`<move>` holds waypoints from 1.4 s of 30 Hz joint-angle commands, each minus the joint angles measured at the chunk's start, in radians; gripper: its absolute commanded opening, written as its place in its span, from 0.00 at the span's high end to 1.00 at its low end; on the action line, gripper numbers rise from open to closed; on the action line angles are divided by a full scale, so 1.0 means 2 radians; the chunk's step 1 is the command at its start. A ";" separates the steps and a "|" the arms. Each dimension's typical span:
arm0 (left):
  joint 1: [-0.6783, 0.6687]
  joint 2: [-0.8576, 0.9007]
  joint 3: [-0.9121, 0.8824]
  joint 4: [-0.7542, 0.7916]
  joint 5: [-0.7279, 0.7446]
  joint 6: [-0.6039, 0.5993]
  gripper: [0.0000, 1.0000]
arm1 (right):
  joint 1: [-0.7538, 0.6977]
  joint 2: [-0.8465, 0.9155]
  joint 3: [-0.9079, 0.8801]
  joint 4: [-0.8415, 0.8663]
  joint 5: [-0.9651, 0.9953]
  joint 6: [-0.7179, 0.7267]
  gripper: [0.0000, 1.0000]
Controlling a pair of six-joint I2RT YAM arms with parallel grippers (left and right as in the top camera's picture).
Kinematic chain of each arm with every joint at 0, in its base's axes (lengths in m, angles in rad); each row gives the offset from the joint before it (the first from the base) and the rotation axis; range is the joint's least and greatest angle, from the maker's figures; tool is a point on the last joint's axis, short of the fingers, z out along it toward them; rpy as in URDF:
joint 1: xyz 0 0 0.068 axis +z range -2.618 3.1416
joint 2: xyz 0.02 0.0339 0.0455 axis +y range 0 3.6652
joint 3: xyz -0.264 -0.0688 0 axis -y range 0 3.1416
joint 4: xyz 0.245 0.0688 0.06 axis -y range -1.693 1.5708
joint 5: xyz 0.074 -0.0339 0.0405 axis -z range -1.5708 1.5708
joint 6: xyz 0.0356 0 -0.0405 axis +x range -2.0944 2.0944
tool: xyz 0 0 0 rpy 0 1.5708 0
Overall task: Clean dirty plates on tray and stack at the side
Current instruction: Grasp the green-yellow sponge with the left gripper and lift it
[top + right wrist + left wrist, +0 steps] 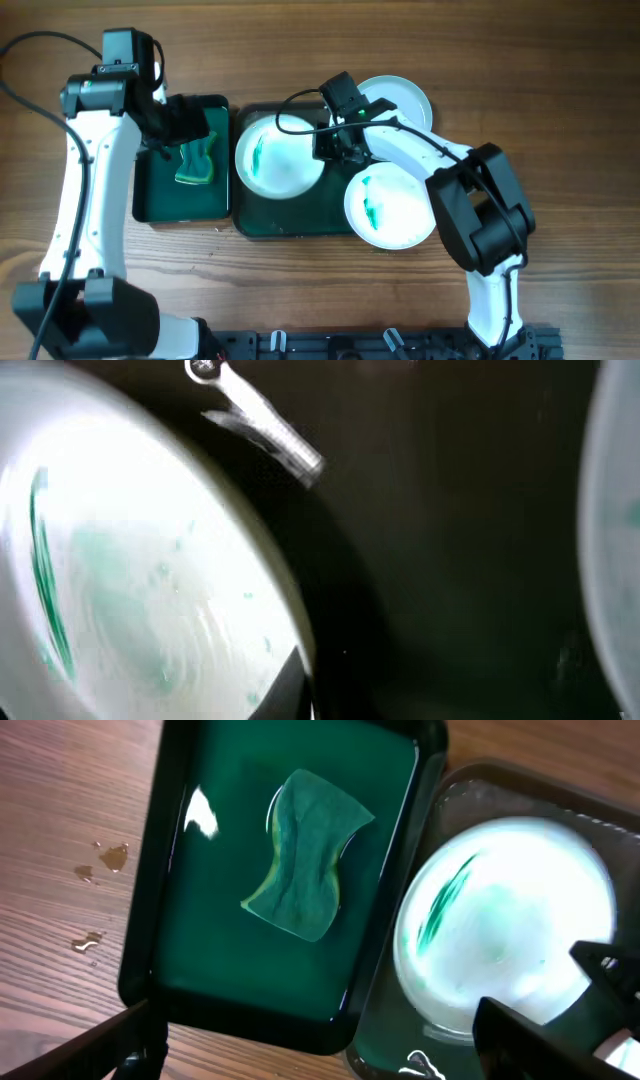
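Plate one (278, 155), teal-smeared, lies in the left half of the tray (290, 220). Plate two (392, 208), also smeared, overhangs the tray's right rim. Plate three (408, 98) sits off the tray's far right corner. Left gripper (195, 130) hangs left of the tray above the sponge (197, 160) in the small tray (155, 195), jaws wide, empty. Right gripper (340, 150) is over the tray at plate one's right edge; its jaws are shut.
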 commanded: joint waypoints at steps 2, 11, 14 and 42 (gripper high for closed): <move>0.005 0.049 0.010 0.004 -0.006 -0.007 0.11 | 0.001 0.022 0.005 -0.005 -0.001 0.012 0.96; 0.023 0.157 0.010 0.059 0.041 0.088 0.28 | 0.001 0.022 0.005 -0.008 -0.001 0.000 0.96; 0.022 0.197 0.010 0.068 0.065 0.128 0.43 | 0.001 0.022 0.005 -0.008 -0.001 -0.002 0.96; -0.015 0.130 0.064 0.039 0.127 0.081 0.96 | -0.004 0.022 0.005 -0.013 -0.033 -0.006 0.96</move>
